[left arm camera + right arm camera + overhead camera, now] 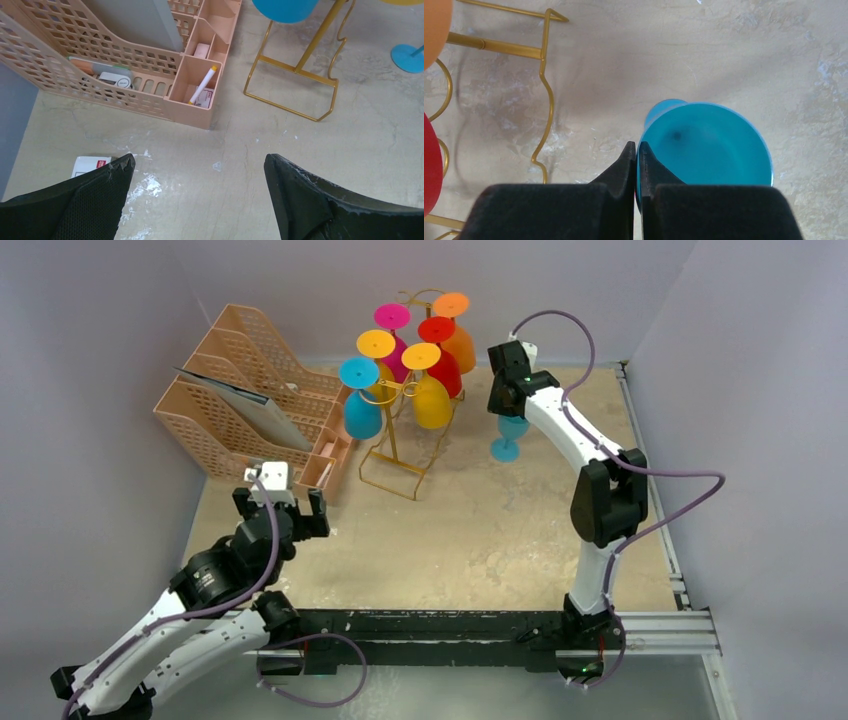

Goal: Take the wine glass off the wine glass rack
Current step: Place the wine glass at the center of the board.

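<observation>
Rim of the smooth teal wine glass (709,150) is pinched by the right tool (637,148), upright beside the thin gold wire wine glass rack (494,46) (clear of its curled hooks), while the left tool (200,160) is held spread wide over the mottled tabletop (480,530).

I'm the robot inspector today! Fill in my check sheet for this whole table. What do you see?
Surface: beige table, white scuffs near the left gripper.
Job's things: gold rack with six coloured glasses hanging upside down; a blue glass upright, off the rack, to its right.
Clutter: peach organizer holding papers and a marker; a small card on the table.
Grippers: left gripper open over bare table; right gripper shut on the blue glass's rim.
Cables: purple cables, looping loosely.
Surroundings: plain grey walls.
</observation>
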You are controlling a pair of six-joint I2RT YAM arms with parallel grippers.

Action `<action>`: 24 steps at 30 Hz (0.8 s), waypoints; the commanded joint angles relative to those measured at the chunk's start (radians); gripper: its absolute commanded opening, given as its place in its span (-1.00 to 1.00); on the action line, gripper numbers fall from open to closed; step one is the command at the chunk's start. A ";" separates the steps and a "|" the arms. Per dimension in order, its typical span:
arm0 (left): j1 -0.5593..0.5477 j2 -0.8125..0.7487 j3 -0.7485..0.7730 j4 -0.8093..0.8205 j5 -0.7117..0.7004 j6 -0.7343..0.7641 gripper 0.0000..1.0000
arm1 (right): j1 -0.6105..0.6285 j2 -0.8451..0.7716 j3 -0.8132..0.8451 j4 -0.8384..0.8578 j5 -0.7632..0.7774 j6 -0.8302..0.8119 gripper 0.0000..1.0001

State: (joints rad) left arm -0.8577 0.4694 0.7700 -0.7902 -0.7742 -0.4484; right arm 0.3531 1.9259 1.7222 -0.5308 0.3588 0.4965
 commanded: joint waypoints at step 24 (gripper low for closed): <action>0.047 0.400 0.211 0.279 0.065 0.260 1.00 | -0.002 -0.016 0.086 -0.102 -0.222 -0.219 -1.00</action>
State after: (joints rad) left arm -0.8486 0.8555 0.9291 -0.5823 -0.7914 -0.2314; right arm 0.3523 1.9602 1.8641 -0.6537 0.2283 0.3096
